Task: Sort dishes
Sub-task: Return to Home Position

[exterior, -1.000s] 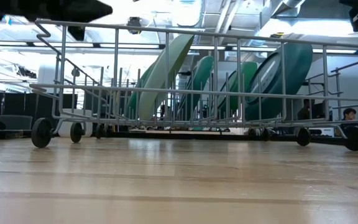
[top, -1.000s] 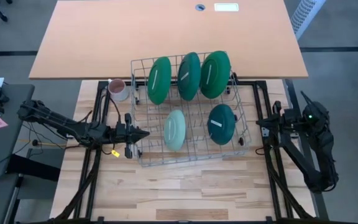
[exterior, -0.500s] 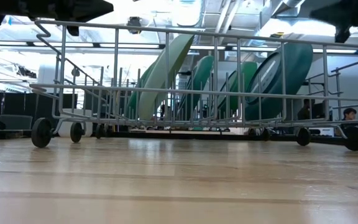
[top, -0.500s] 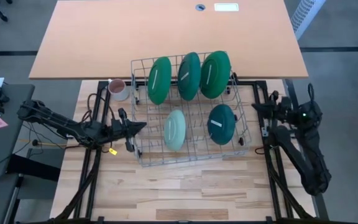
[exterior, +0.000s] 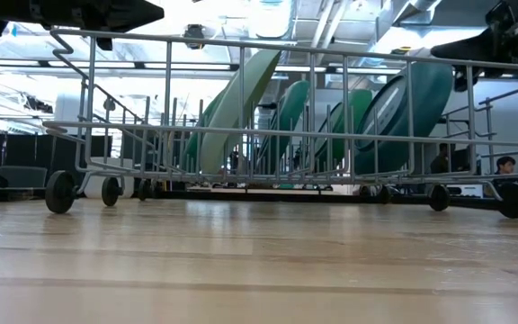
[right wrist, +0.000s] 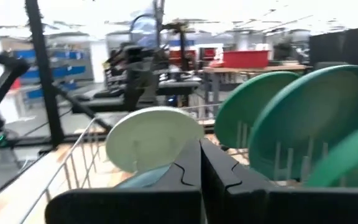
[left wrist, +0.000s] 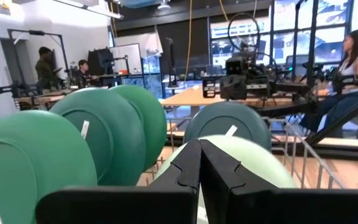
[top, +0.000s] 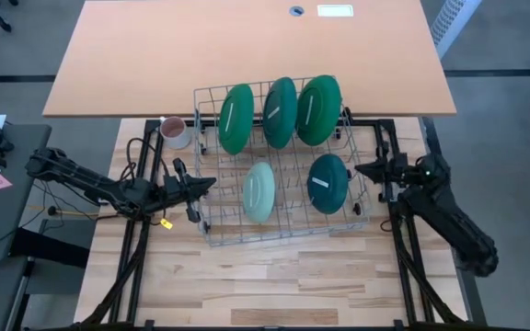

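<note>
Flanking the dish rack [top: 293, 217], left end effector [top: 210, 185] and right end effector [top: 358, 169] both pressed together; low view crops them, wires partly hide five plates [top: 280, 112].

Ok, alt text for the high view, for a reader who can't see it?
Seen from above, a wire dish rack holds five plates on edge: three large dark green plates behind, a pale mint plate and a teal plate in front. The left claw and right claw, both shut, flank the rack; a mug stands outside it.
</note>
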Robot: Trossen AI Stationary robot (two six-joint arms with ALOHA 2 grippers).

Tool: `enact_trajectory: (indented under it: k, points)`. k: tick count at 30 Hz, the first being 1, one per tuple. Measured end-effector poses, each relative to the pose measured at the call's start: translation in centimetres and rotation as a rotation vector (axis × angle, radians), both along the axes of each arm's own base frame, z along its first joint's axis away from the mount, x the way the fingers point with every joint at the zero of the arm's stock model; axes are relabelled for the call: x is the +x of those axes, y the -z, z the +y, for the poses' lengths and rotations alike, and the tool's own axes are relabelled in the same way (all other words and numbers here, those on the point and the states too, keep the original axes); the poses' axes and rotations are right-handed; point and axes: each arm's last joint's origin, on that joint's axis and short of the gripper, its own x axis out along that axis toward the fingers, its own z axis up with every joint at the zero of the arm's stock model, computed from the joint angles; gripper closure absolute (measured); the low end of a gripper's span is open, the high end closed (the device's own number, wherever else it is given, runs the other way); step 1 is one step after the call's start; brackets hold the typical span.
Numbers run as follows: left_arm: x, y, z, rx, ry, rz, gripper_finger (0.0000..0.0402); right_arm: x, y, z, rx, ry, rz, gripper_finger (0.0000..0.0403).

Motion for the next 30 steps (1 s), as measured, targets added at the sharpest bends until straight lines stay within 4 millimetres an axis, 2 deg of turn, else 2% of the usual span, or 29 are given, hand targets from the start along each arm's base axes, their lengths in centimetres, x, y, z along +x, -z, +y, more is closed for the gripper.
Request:
enact_trajectory:
  k: [7, 10, 14, 22, 30]
  points:
    - [0.0, 0.6, 0.2, -0.017, -0.076, 0.059, 0.0401, 1.4, 1.6, 0.8, -0.044, -0.09, -0.028, 0.0403]
    - [0.1, 0.9, 0.2, -0.036, -0.076, 0.076, 0.0401, 1.8, 2.1, 1.0, -0.057, -0.062, -0.032, 0.0403]
    - [0.1, 1.3, 0.2, -0.036, -0.075, 0.115, 0.0401, 2.1, 2.1, 1.4, -0.066, 0.002, -0.038, 0.0403]
    - [0.1, 1.7, 0.2, -0.045, -0.074, 0.144, 0.0401, 2.5, 2.3, 2.4, -0.081, -0.091, -0.022, 0.0403]
    - [0.2, 2.4, 0.2, -0.028, -0.077, 0.217, 0.0401, 2.7, 2.8, 2.6, -0.05, -0.041, 0.037, 0.0403]
